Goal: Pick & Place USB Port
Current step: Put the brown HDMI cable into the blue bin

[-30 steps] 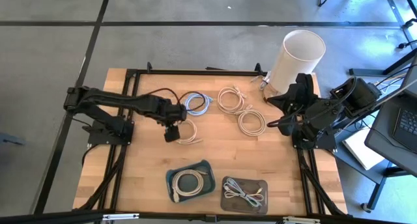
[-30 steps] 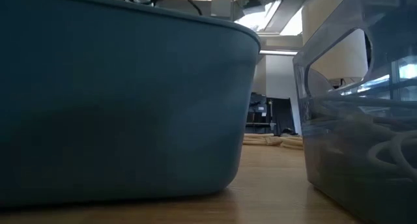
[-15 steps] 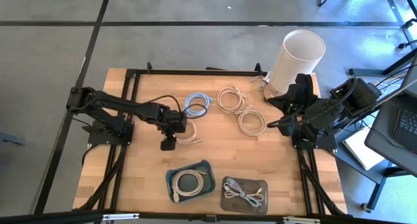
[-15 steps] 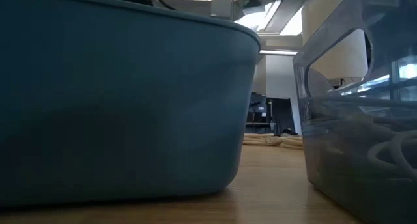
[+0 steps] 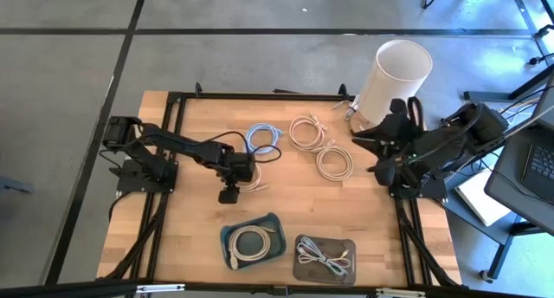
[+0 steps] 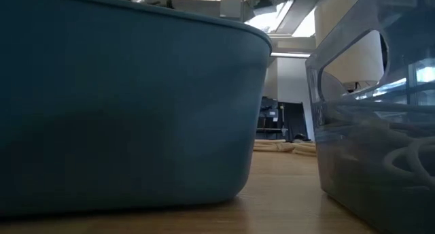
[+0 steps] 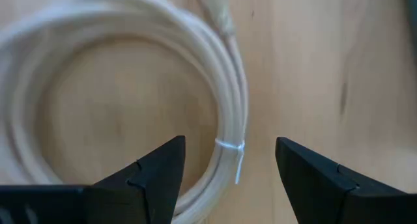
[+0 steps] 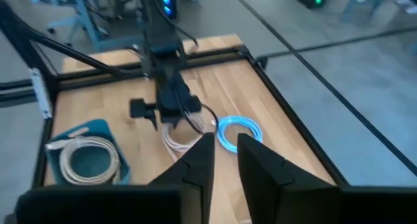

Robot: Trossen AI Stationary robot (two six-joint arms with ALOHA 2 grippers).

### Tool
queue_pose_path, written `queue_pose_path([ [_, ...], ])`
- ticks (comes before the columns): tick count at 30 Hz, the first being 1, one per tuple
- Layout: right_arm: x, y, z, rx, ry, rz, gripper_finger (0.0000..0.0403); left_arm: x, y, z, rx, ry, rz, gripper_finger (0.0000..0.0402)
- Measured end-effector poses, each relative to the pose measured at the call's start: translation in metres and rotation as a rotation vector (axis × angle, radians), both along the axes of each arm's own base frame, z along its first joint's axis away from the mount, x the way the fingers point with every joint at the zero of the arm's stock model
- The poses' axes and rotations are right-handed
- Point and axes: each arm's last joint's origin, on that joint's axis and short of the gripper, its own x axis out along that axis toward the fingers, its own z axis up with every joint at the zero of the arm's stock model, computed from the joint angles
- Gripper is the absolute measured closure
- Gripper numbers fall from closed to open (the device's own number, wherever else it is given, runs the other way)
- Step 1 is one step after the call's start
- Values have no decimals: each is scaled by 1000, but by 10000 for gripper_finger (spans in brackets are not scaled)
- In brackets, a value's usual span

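Left wrist view: cable coil [image 7: 130, 87] between fingers [image 7: 156, 175]

Your left gripper [image 5: 229, 194] has travelled toward the table's near edge and now stands partly open over the cream cable coil [image 7: 130, 100]. Your right gripper [image 8: 221, 160] has shifted slightly, its fingers parted a little.

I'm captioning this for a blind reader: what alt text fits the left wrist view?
The left gripper, fingers open, hovers over a coiled white cable on the wooden table, straddling the strand where a thin tie binds it.
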Motion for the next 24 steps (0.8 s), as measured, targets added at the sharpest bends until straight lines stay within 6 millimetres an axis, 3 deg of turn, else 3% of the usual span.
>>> queue_pose_path([
  [8,-24,-3,12,13,-71,78,322,8,0,-25,-13,64,-4,169],
  [16,-41,-1,17,30,-122,107,346,12,4,-26,2,36,12,180],
  [20,-41,1,16,20,-116,112,355,13,6,-27,10,30,30,235],
  [24,-39,2,15,15,-107,111,359,13,7,-27,13,35,78,337],
])
